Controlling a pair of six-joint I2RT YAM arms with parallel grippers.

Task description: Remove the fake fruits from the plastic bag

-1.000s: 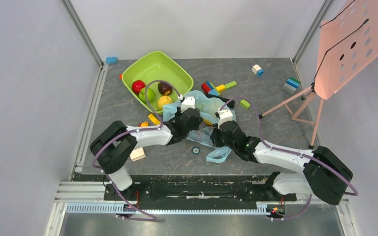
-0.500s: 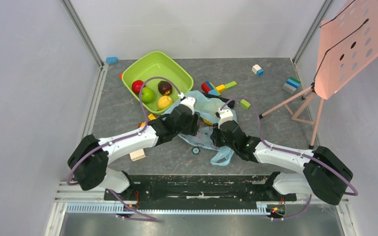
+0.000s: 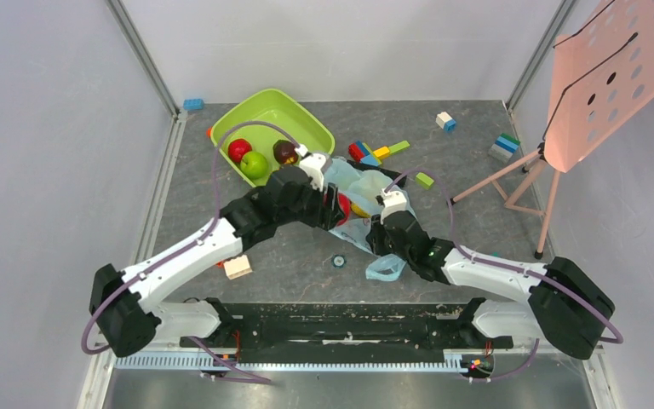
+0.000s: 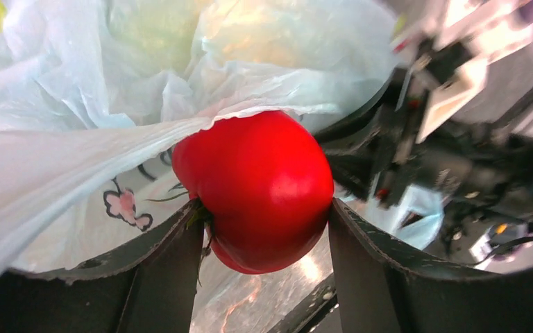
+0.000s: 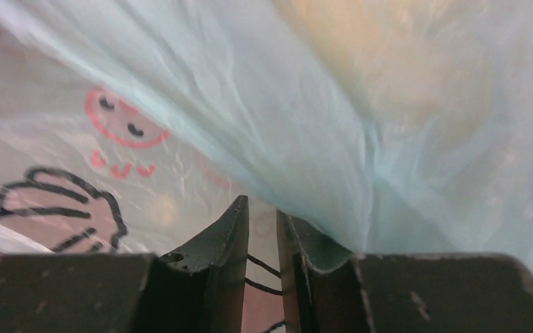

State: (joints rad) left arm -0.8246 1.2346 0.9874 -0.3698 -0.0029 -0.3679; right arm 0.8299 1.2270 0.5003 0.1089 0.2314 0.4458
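The left fingers (image 4: 166,270) clamp a red fruit (image 4: 257,187) across its width at the mouth of the plastic bag (image 4: 180,69), whose lip drapes over the fruit's top. The right fingers (image 5: 225,243) pinch a fold of bag film on the side towards the desk's right edge. The fruit's way out likely runs away from that pinch, towards the green bowl (image 3: 260,111) near the far-left corner.

The top camera looks down on the whole table (image 3: 468,136); both wrist cameras closely face the shared plastic bag (image 5: 402,125).
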